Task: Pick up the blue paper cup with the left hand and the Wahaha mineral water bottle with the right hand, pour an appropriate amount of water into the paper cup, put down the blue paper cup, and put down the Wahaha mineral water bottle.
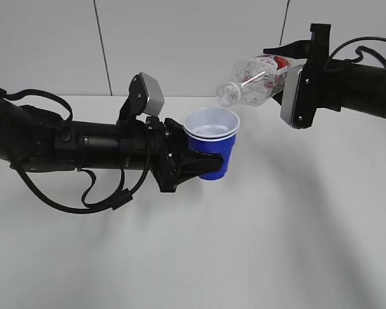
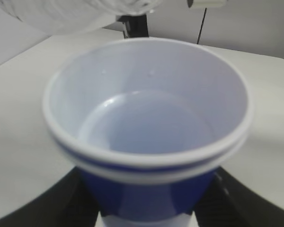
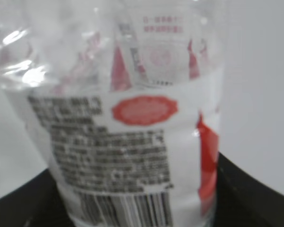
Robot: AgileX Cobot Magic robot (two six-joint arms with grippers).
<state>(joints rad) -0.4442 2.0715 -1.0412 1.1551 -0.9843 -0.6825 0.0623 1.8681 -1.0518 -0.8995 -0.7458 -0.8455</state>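
Note:
The blue paper cup [image 1: 211, 138] hangs upright above the table with my left gripper [image 1: 202, 162] shut on its lower body. Seen from the left wrist, the cup [image 2: 146, 118] fills the view, white inside, and whether it holds water cannot be told; black fingers [image 2: 52, 203] clamp both sides. My right gripper [image 1: 289, 74] is shut on the Wahaha mineral water bottle [image 1: 254, 80], which lies tilted nearly flat, its open mouth just above and right of the cup's rim. From the right wrist the bottle's label [image 3: 132, 156] shows close, between black fingers [image 3: 246, 189].
The white table [image 1: 193, 257] spreads below both arms, with a grey panelled wall [image 1: 180, 38] behind. The left arm's black cables [image 1: 83, 199] loop down towards the tabletop.

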